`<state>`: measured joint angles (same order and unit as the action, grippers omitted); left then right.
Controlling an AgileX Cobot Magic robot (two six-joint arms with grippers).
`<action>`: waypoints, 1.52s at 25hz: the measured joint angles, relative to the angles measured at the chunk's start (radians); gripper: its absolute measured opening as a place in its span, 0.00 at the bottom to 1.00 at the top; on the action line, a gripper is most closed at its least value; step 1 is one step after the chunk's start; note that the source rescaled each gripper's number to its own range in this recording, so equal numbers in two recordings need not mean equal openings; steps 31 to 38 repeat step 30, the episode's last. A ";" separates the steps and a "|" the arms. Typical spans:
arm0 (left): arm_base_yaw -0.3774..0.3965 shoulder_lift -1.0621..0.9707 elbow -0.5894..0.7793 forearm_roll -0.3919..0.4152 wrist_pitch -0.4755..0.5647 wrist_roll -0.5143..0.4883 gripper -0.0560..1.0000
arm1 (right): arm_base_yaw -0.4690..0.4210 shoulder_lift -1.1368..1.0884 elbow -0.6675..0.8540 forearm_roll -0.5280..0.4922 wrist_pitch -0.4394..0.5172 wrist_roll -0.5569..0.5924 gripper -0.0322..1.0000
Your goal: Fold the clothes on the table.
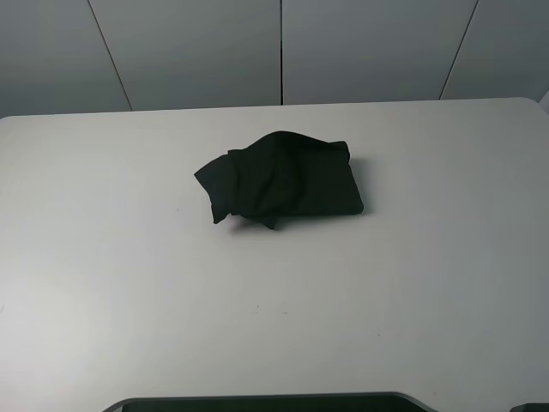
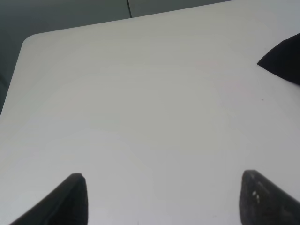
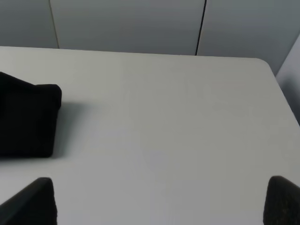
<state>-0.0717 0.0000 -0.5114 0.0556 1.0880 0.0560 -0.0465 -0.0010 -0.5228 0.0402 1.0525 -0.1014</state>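
The black T-shirt [image 1: 281, 178] lies bunched in a compact folded heap near the middle of the white table [image 1: 129, 283]; no printed characters show. A corner of it shows in the left wrist view [image 2: 283, 61] and its end in the right wrist view [image 3: 26, 119]. My left gripper [image 2: 164, 197] is open and empty over bare table, well apart from the shirt. My right gripper [image 3: 161, 201] is open and empty, also apart from the shirt. Neither gripper shows in the exterior high view.
Grey wall panels [image 1: 283, 47] stand behind the table's far edge. A rounded table corner shows in the left wrist view [image 2: 28, 42] and another in the right wrist view [image 3: 265, 63]. A dark edge [image 1: 266, 402] runs along the front of the table.
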 joint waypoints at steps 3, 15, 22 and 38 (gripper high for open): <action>0.000 0.000 0.000 0.000 0.000 0.000 0.87 | 0.000 0.000 0.004 0.032 0.021 0.000 0.95; 0.000 0.000 0.000 0.000 0.000 0.000 0.87 | 0.000 0.000 0.008 0.025 0.036 0.000 0.95; 0.000 0.000 0.000 0.000 0.000 0.000 0.87 | 0.000 0.000 0.008 0.015 0.037 0.008 0.95; 0.000 0.000 0.000 0.000 0.000 0.000 0.88 | 0.000 0.000 0.008 0.006 0.037 0.008 0.95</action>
